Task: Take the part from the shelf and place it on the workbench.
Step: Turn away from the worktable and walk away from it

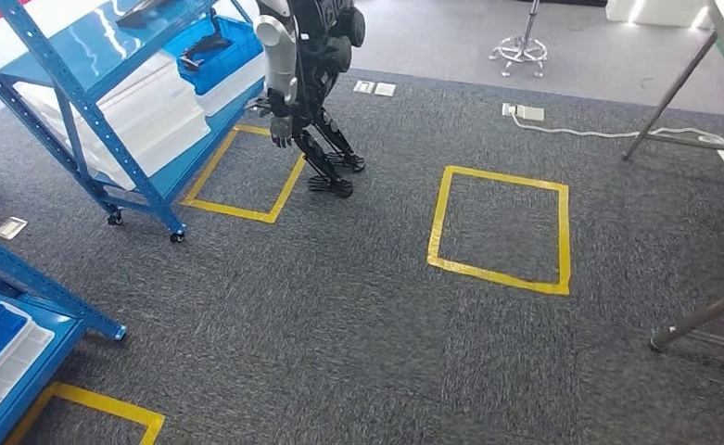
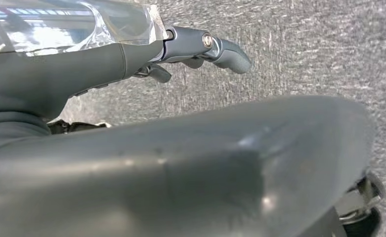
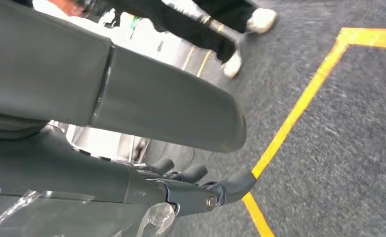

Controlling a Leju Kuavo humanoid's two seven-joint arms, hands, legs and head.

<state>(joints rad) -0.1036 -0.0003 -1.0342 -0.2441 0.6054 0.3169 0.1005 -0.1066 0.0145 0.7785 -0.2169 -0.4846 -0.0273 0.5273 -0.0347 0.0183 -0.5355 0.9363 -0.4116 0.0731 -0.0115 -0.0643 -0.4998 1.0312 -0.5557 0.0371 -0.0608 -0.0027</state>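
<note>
A blue rack shelf (image 1: 89,111) stands at the far left, holding white bins (image 1: 158,102) and a blue bin (image 1: 214,51) with a dark part (image 1: 202,44) lying in it. In the left wrist view my left hand (image 2: 200,49) hangs over grey carpet, fingers loosely apart and holding nothing. In the right wrist view my right hand (image 3: 200,185) hangs the same way above a yellow tape line (image 3: 299,108), also holding nothing.
Another humanoid robot (image 1: 307,83) stands beside the far shelf on a yellow tape square (image 1: 247,176). A second tape square (image 1: 501,232) marks mid-floor. A nearer blue shelf (image 1: 6,324) is at the bottom left. Metal table legs (image 1: 701,320) are at the right. A person's legs (image 3: 220,29) are near.
</note>
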